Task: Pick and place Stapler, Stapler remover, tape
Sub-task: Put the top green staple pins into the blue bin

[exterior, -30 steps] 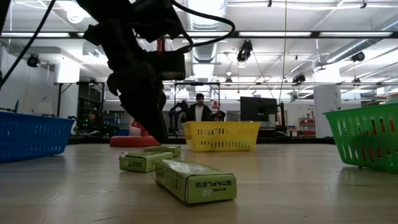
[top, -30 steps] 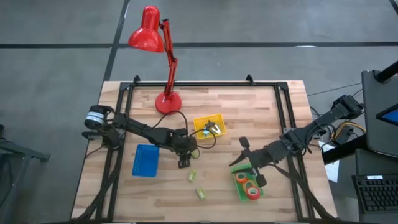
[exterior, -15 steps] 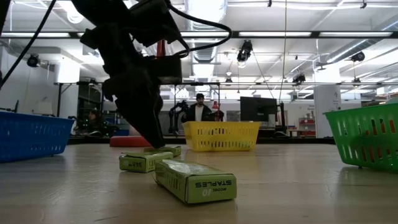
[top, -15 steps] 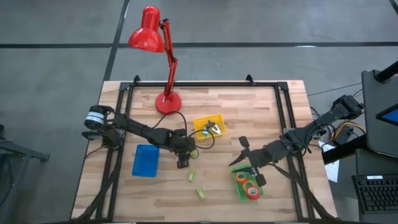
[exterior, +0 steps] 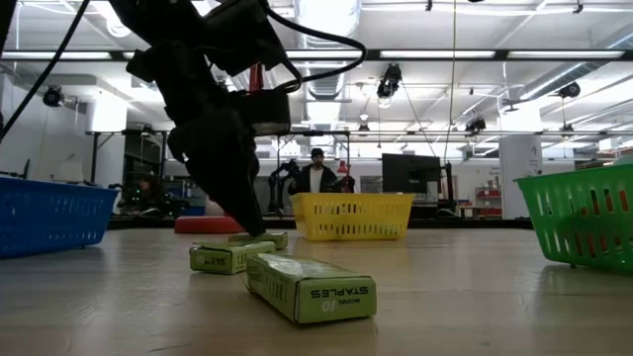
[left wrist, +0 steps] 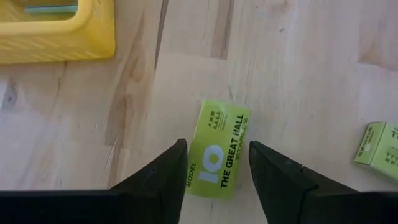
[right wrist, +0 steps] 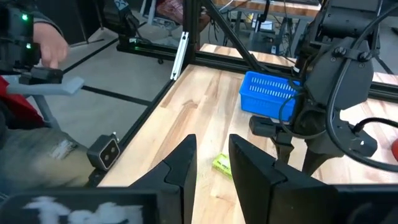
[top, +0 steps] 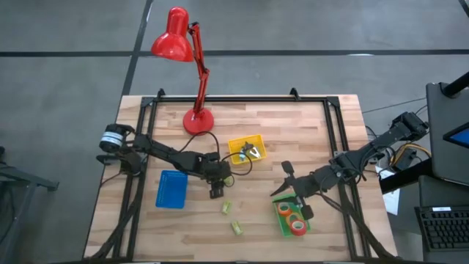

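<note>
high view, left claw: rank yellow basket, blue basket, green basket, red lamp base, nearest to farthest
From the left claw:
1. Yellow basket, just behind it toward the lamp.
2. Blue basket, on its outer left side.
3. Red lamp base, at the table's back.
4. Green basket, under the right arm.

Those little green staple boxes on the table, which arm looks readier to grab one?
Probably the left. The left gripper hangs open directly over a staple box, one finger on either side of it. The right gripper waits beside the green basket, farther from the boxes.

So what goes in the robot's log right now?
left gripper: open over staple box | right gripper: open, above green basket | tape: in basket
</note>
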Robot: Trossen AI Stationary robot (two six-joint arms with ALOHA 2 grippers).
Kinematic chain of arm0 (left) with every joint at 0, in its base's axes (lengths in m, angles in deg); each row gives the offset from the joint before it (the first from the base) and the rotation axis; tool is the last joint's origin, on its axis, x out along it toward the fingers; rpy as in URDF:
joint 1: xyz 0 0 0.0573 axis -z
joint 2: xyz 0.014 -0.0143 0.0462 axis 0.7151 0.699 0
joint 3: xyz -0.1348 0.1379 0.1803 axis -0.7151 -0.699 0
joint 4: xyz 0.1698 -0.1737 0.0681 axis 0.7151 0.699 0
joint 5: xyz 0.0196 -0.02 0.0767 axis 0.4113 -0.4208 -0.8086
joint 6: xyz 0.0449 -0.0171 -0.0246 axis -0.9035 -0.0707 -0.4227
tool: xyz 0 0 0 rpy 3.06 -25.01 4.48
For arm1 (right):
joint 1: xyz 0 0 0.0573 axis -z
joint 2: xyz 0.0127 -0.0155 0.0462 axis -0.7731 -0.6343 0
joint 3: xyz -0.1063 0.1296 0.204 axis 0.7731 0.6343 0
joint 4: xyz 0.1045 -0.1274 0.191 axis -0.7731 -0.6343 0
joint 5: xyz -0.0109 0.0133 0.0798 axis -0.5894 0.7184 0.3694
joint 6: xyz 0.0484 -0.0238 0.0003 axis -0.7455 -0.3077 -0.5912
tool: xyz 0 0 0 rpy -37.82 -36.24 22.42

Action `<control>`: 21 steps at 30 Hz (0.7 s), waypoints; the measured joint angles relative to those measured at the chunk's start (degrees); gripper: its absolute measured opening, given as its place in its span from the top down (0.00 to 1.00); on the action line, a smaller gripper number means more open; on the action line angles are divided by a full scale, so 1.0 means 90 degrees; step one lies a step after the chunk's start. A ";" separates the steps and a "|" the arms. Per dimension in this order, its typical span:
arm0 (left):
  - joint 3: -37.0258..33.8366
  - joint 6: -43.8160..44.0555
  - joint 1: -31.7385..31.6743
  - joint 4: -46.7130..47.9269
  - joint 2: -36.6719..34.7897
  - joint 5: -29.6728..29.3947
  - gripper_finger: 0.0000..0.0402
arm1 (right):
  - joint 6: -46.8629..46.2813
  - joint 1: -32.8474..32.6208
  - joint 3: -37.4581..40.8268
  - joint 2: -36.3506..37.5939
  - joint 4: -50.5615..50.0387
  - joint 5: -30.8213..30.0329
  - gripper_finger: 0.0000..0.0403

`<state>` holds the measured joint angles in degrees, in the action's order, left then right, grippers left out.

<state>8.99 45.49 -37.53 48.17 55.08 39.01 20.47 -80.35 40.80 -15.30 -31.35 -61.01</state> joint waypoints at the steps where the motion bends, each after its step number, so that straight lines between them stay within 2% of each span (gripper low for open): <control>1: 0.0000 0.0049 0.0002 -0.0001 0.0000 0.0004 0.58 | -0.0002 0.0000 0.0002 0.0000 -0.0042 0.0000 0.79; 8: -0.0002 0.0118 0.0022 0.0002 -0.0001 0.0063 0.68 | -0.0005 0.0000 0.0017 0.0000 -0.0171 -0.0002 0.81; 12: -0.0036 0.0099 0.0066 -0.0005 -0.0005 0.0072 0.69 | -0.0051 0.0000 0.0030 0.0000 -0.0167 -0.0001 0.82; 16: -0.0044 0.0064 0.0197 -0.0001 -0.0005 0.0013 0.66 | -0.0126 0.0000 0.0053 0.0000 -0.0181 -0.0002 0.81; 21: -0.0049 -0.0063 0.0343 0.0002 -0.0005 -0.0194 0.55 | -0.0126 0.0000 0.0056 0.0000 -0.0188 0.0000 0.80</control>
<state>8.56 44.92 -34.45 48.19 55.04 37.27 19.34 -80.35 41.30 -15.30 -33.04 -61.01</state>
